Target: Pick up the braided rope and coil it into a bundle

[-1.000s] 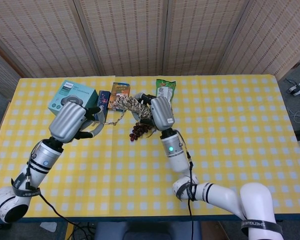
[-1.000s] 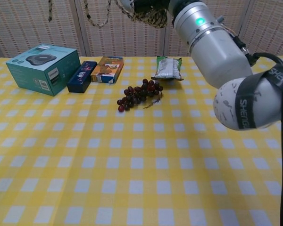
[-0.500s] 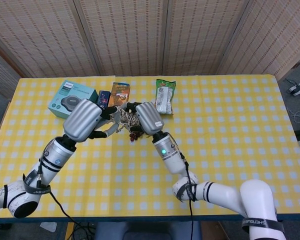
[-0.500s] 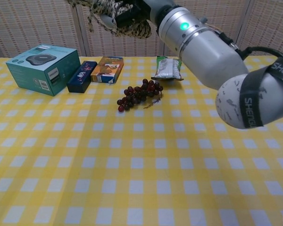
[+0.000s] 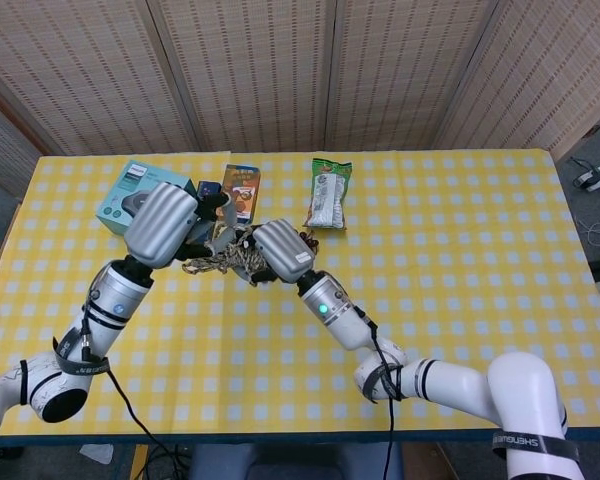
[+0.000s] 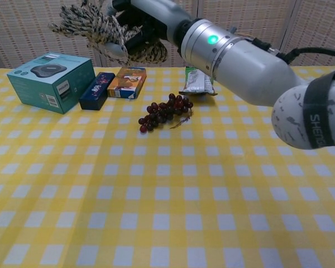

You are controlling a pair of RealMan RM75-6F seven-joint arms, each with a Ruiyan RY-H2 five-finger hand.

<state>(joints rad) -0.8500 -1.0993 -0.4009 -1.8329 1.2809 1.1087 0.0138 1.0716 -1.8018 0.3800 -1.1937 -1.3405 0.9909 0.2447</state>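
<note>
The braided rope (image 5: pixel 232 260), black and beige, is bunched into a loose bundle (image 6: pixel 94 27) held in the air above the table. My right hand (image 5: pixel 280 250) grips the bundle's right side, its fingers wrapped around the coils (image 6: pixel 140 29). My left hand (image 5: pixel 168 224) is above the bundle's left side, with a strand running to its fingers. In the chest view the left hand is mostly out of frame, and frayed rope ends stick out to the left.
On the yellow checked tablecloth (image 6: pixel 167 190) a bunch of dark grapes (image 6: pixel 164 111) lies below the hands. Along the back stand a teal box (image 6: pixel 50 73), a dark blue box (image 6: pixel 96 89), an orange box (image 6: pixel 127 82) and a green snack packet (image 6: pixel 199 81).
Both hands have come together and my right hand has moved lower. The rope, already bunched a second ago, is still gathered into one bundle.
</note>
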